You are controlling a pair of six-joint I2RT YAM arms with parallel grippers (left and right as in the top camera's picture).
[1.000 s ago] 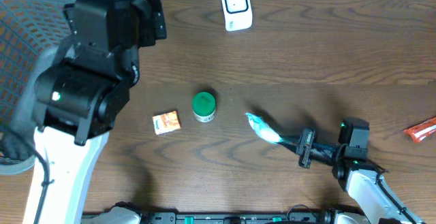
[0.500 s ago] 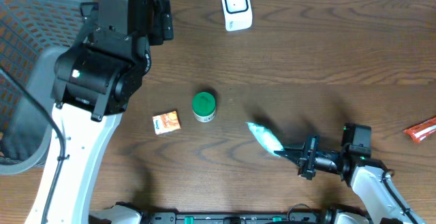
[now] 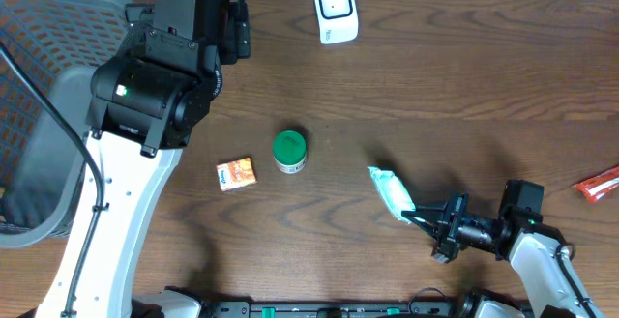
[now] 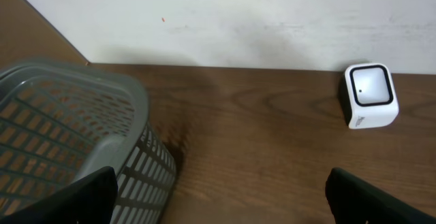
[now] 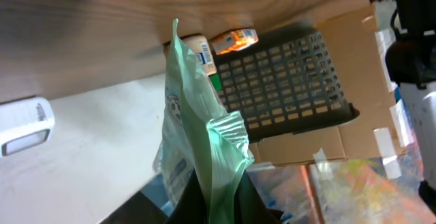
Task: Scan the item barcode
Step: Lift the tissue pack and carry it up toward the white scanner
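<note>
Nearest, the right gripper [image 3: 422,219] was pinched shut on one end of a pale green packet [image 3: 391,189] at the table's [image 3: 464,76] right front — the carrying step, I judged — so next its barcode had to face the white scanner [image 3: 335,10] at the far edge; the left gripper [image 4: 219,200] hung wide open, empty.

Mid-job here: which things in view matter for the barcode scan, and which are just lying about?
In the job: pale green packet, pinched in the right gripper; white scanner.

Lying about: green-lidded tub; small orange packet; red wrapper; grey basket.
</note>
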